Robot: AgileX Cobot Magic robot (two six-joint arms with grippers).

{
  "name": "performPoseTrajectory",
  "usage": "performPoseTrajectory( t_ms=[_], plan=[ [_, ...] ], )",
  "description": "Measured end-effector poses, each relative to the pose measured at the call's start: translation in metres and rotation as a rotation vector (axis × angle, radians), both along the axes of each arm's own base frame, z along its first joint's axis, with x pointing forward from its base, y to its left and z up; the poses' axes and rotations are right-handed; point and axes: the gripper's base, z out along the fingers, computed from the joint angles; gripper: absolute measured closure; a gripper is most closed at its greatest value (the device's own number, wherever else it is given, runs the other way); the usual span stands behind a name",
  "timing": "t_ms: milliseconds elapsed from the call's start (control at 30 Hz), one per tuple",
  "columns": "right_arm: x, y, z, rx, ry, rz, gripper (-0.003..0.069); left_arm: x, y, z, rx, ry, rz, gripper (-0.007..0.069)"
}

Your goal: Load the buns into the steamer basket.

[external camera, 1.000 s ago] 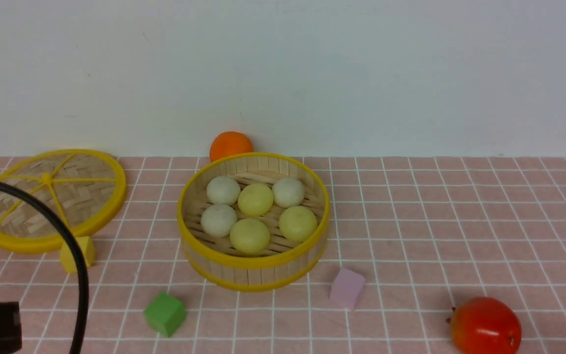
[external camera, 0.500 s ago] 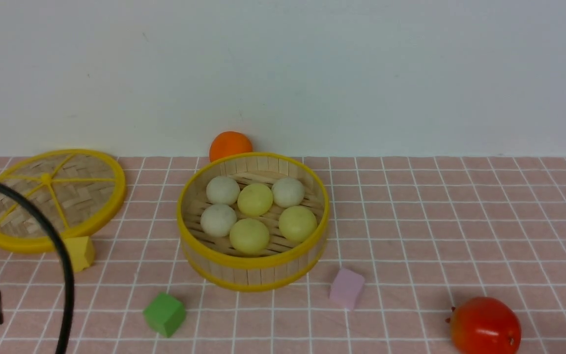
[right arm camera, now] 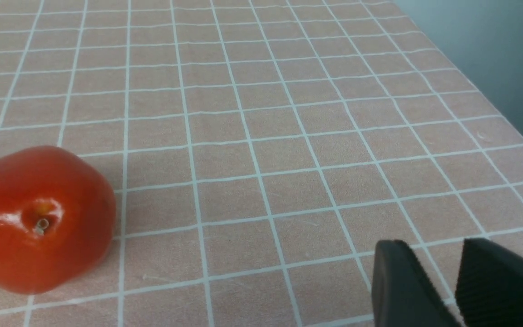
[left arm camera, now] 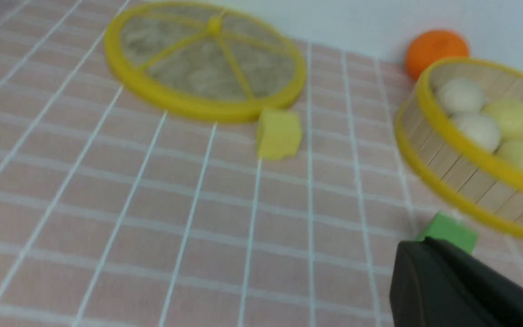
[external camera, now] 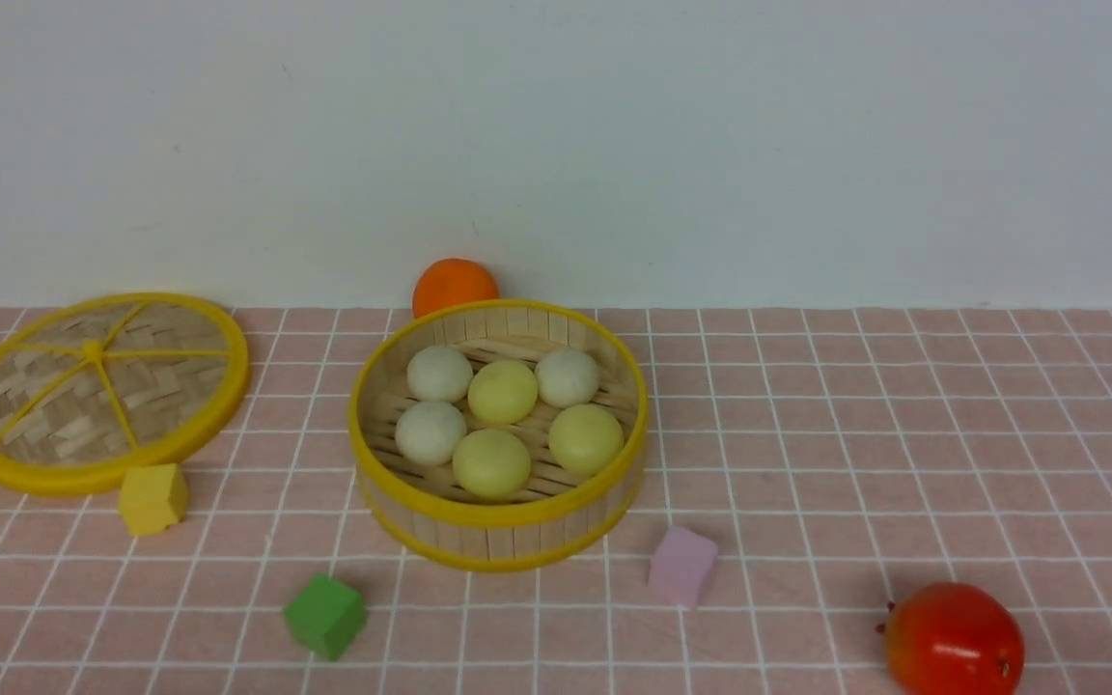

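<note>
The steamer basket, a round bamboo tub with yellow rims, stands mid-table and holds several buns, pale yellow and off-white, all resting on its slatted floor. The left wrist view shows the same basket and its buns off to one side. My left gripper is shut with nothing in it, hovering by the green block, well short of the basket. My right gripper is open and empty over bare tablecloth near the red fruit. Neither arm shows in the front view.
A woven lid lies at the far left, with a yellow block in front of it. A green block and a pink block lie before the basket, an orange behind it, and a red fruit at the front right.
The left arm and its black cable have drawn back out of the front view at the lower left. The basket, buns and blocks have not moved.
</note>
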Motion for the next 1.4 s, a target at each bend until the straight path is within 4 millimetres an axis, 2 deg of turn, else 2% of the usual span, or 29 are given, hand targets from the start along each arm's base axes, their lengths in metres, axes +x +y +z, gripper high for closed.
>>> performPoseTrajectory(
  t_ms=[33, 67, 233, 1400],
  plan=[
    [0.0, 0.0, 0.0, 0.0, 0.0, 0.0, 0.0419, 0.0002, -0.0001, -0.0222, 0.003, 0.043, 0.0, 0.0612],
    [0.0, 0.0, 0.0, 0.0, 0.0, 0.0, 0.0419, 0.0007, -0.0004, -0.0279, 0.001, 0.049, -0.002, 0.0612],
    [0.0, 0.0, 0.0, 0.0, 0.0, 0.0, 0.0419, 0.0022, -0.0014, -0.0265, 0.016, 0.002, -0.018, 0.0612],
    [0.0, 0.0, 0.0, 0.0, 0.0, 0.0, 0.0419, 0.0024, -0.0017, -0.0266, 0.031, -0.003, -0.025, 0.0595]
  ],
)
